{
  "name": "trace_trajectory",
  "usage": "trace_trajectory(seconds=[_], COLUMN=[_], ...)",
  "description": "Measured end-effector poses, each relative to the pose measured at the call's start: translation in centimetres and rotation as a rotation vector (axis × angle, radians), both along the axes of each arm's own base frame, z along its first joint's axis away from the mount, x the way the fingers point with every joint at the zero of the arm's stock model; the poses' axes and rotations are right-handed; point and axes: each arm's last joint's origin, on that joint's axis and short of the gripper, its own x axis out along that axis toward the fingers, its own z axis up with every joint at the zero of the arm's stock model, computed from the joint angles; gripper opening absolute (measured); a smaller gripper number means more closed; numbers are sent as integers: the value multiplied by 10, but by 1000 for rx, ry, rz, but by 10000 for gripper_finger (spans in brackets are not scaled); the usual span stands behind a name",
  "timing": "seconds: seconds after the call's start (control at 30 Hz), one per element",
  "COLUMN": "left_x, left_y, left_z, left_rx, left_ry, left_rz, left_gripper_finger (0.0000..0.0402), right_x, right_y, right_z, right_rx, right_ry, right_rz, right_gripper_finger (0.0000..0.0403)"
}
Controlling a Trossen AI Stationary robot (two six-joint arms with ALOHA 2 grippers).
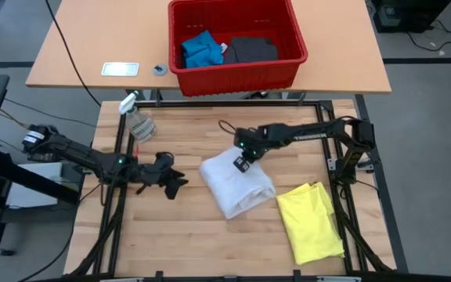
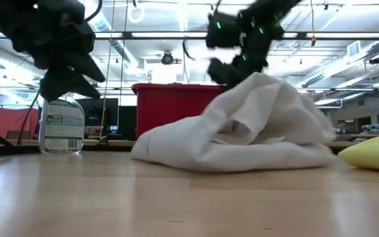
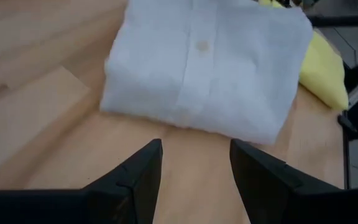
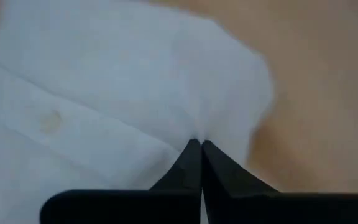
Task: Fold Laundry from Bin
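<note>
A folded white shirt (image 1: 237,184) lies mid-table, humped up at its far end (image 2: 262,82). My right gripper (image 4: 201,146) stands over that far end, shut on the cloth. My left gripper (image 3: 194,162) hovers open just left of the shirt, pointing at it with nothing between its fingers. A folded yellow T-shirt (image 1: 310,219) lies flat on the table at the near right. The red bin (image 1: 288,59) stands on the far table, holding a blue piece (image 1: 200,48) and a dark grey piece (image 1: 250,49). My right gripper pinches the white shirt's top layer (image 4: 185,127) at its far end between the tips of its two fingers. The fingers come steeply from above. The cloth puckers into a crease at the tips and rises to a peak, while the remainder of the shirt lies on the table.
A clear spray bottle (image 1: 138,117) stands at the table's far left corner. A black frame (image 1: 210,103) rims the table. On the far table, left of the bin, lie a white card (image 1: 120,69) and a small round object (image 1: 160,70). Bare wood shows at the near left.
</note>
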Motion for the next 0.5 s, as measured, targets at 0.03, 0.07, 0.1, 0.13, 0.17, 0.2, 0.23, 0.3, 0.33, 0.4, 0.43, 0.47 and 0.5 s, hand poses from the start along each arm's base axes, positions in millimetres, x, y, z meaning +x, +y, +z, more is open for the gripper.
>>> trace_trajectory(seconds=[0.03,0.07,0.1,0.13,0.17,0.2,0.23,0.3,0.33,0.4,0.43,0.47,0.5], left_x=[1,2,4,5,7,8,10,13,14,16,17,17,18], left_y=[2,4,6,8,10,12,14,18,19,20,20,20,20], left_z=[2,4,7,10,14,19,24,33,38,47,51,55,58], left_rx=[7,17,26,39,51,64,79,101,110,123,126,126,124], left_ry=[-6,-11,-17,-23,-33,-43,-55,-76,-87,-112,-125,-135,-142], left_rz=[7,12,17,20,23,25,26,32,33,34,32,32,31], left_gripper_finger=[194,194,194,194,194,194,194,194,194,194,194,194,194], right_x=[4,8,12,17,20,24,27,32,33,35,36,36,37], right_y=[-2,-3,-3,-1,1,3,6,14,19,30,36,43,50], right_z=[13,26,41,57,73,89,104,134,145,160,163,163,162], right_rx=[-53,-114,-185,-263,-338,-408,-466,-545,-565,-571,-553,-528,-501], right_ry=[-3,-6,-14,-24,-35,-53,-82,-152,-184,-243,-269,-291,-303], right_rz=[27,64,110,156,192,222,251,308,336,395,424,455,487], right_gripper_finger=[5,5,4,4,3,3,3,2,2,2,2,2,2])
